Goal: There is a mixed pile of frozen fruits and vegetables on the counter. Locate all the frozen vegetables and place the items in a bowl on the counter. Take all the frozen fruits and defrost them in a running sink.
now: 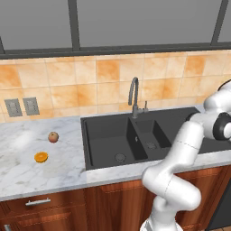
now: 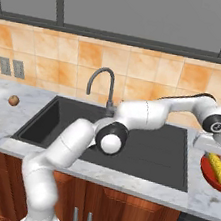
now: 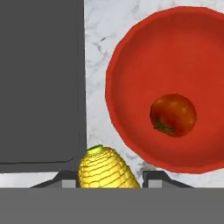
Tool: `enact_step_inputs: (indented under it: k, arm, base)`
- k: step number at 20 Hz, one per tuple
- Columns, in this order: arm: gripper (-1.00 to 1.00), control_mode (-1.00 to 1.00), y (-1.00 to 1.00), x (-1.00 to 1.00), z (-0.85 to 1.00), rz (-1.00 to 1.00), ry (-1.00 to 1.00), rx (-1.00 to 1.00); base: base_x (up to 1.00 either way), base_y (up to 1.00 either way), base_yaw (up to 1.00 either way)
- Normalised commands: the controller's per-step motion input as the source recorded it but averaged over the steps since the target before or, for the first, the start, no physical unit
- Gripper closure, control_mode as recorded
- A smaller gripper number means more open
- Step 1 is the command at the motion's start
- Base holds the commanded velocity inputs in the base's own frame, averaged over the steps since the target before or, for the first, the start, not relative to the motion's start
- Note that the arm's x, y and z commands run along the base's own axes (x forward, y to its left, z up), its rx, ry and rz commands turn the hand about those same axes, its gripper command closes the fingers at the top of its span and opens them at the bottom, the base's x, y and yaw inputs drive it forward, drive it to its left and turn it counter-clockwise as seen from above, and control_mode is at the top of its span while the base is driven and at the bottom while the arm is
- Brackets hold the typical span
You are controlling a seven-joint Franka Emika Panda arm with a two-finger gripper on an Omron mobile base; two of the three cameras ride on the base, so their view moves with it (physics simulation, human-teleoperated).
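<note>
Gripper (image 3: 109,181) pinches the yellow corn cob (image 3: 107,168), one finger tip at each side, green end pointing away. Beyond it a red bowl (image 3: 131,52) sits on the marble counter (image 3: 96,43), apparently just beside the black sink (image 3: 39,83), holding the dark red tomato (image 3: 173,114). Farther left, reddish-tan apple (image 1: 53,136) and orange half (image 1: 41,157) lie apart on the counter.

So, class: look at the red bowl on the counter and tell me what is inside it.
Inside the red bowl lies the dark red tomato. In the hand view the corn cob sits in the gripper, outside the rim. The bowl's right edge is cut off.
</note>
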Motion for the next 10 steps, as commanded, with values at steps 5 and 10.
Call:
enact_step_inputs:
  k: [5,10]
  arm:
    - [1.0,-1.0,-0.43,0.53,-0.21,0.28,0.08,-0.02]
    - [1.0,-1.0,-0.18,0.48,-0.2,0.13,0.19,-0.01]
  base:
    - [0.0,0.0,0.0]
    - [0.0,0.0,0.0]
